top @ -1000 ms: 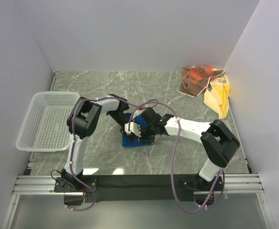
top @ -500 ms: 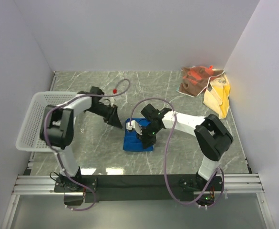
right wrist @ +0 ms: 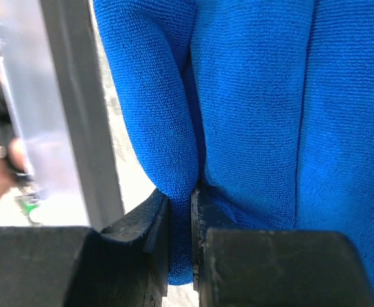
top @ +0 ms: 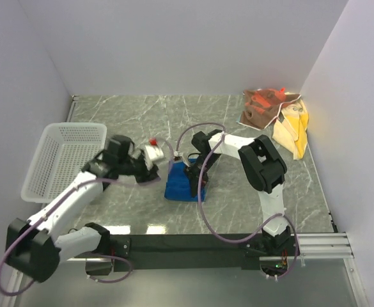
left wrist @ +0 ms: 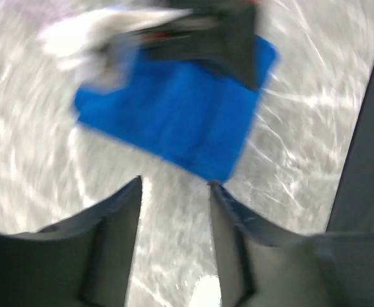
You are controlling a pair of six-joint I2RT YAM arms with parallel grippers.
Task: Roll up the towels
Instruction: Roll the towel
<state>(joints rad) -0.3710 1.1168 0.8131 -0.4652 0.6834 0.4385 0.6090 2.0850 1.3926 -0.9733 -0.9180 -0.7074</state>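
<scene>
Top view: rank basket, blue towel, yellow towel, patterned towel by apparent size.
1. basket, clearly largest.
2. patterned towel, yellow towel, blue towel: too alike to rank. Patterned overlaps yellow, and the right gripper covers part of blue.

- The middle towel (top: 185, 185) lies on the surface (top: 123, 115), about midway across it.
- The basket (top: 46, 182) stands well left of the middle towel, at the surface's left edge.
- The left pincer (top: 153, 155) is just left of the middle towel, between it and the basket.
- The right pincer (top: 194, 174) is on the middle towel, with a fold of it between its fingers.
- The far towel (top: 261, 107) lies well behind and to the right of the middle towel, touching the corner towel (top: 293, 128) on its right.
</scene>
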